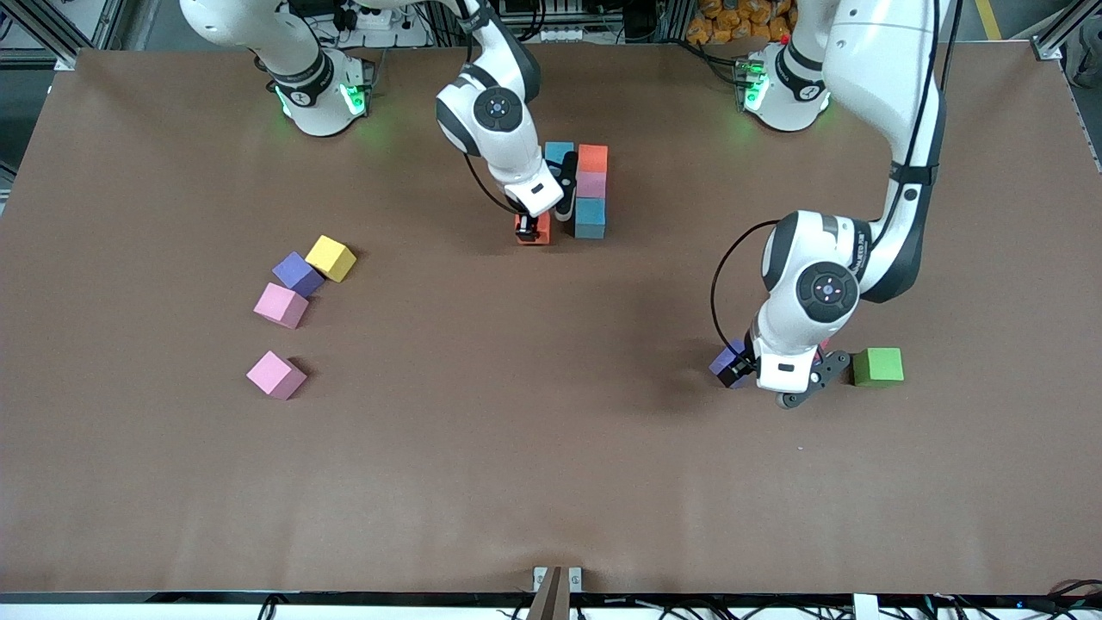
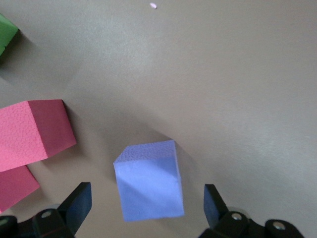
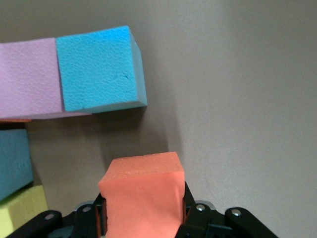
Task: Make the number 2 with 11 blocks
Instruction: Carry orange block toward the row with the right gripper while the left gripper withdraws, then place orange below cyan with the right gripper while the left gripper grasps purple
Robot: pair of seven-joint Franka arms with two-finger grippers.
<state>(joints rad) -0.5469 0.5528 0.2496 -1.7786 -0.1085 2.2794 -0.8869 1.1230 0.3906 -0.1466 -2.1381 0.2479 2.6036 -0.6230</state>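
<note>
My right gripper (image 1: 532,226) (image 3: 143,208) is shut on an orange block (image 1: 534,229) (image 3: 143,193), low over the table beside the partial figure. That figure has a light blue block (image 1: 560,152), an orange block (image 1: 592,158), a pink block (image 1: 591,183) (image 3: 27,79) and a light blue block (image 1: 590,217) (image 3: 96,69). My left gripper (image 1: 751,372) (image 2: 146,203) is open above a purple block (image 1: 728,360) (image 2: 148,183) that rests on the table, its fingers (image 2: 74,203) apart from it on both sides. Two red blocks (image 2: 34,134) lie beside it.
A yellow block (image 1: 331,257), a purple block (image 1: 298,274) and two pink blocks (image 1: 281,305) (image 1: 275,375) lie loose toward the right arm's end. A green cube (image 1: 878,365) (image 2: 7,32) sits beside my left gripper. A yellowish block corner (image 3: 20,210) shows in the right wrist view.
</note>
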